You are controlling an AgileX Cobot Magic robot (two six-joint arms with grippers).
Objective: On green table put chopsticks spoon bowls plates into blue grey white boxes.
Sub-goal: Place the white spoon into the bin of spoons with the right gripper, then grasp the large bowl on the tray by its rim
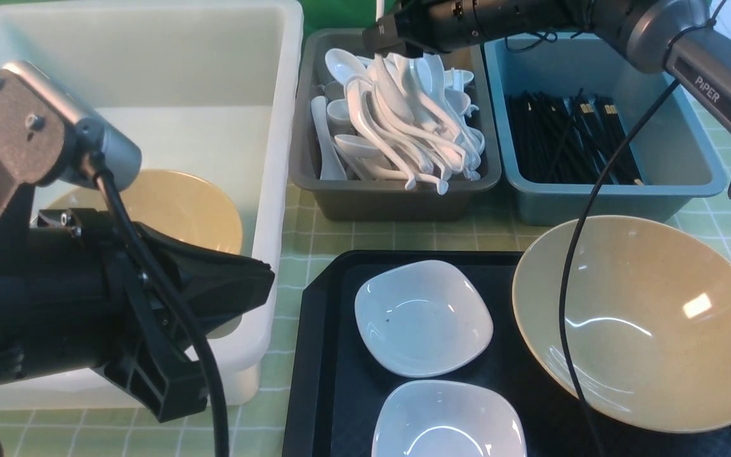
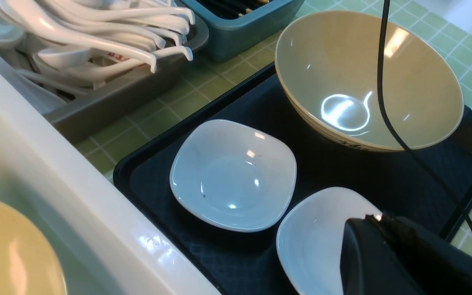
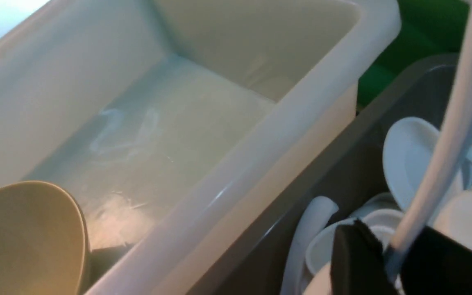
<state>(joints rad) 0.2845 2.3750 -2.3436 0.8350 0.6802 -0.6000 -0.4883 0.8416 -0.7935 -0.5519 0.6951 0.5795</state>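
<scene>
The right gripper (image 3: 391, 250) hangs over the grey box (image 1: 391, 197) with the spoon (image 3: 445, 135) handle between its fingers; whether they clamp it or only flank it I cannot tell. The left gripper (image 1: 267, 279) is pressed together, empty, near the white box (image 1: 276, 127) rim. Done, as I judge it: one bowl (image 1: 175, 209) lies in the white box, and the chopsticks (image 1: 562, 139) lie in the blue box (image 1: 600, 203). Left to do: the plates (image 1: 422, 317) and the second bowl (image 1: 645, 317), on the black tray (image 1: 321, 355) on the table (image 1: 315, 235). The spoon's scoop shows below the right gripper, the nearer plate (image 1: 448, 422) is cut off, and the left arm covers much of the white box.
</scene>
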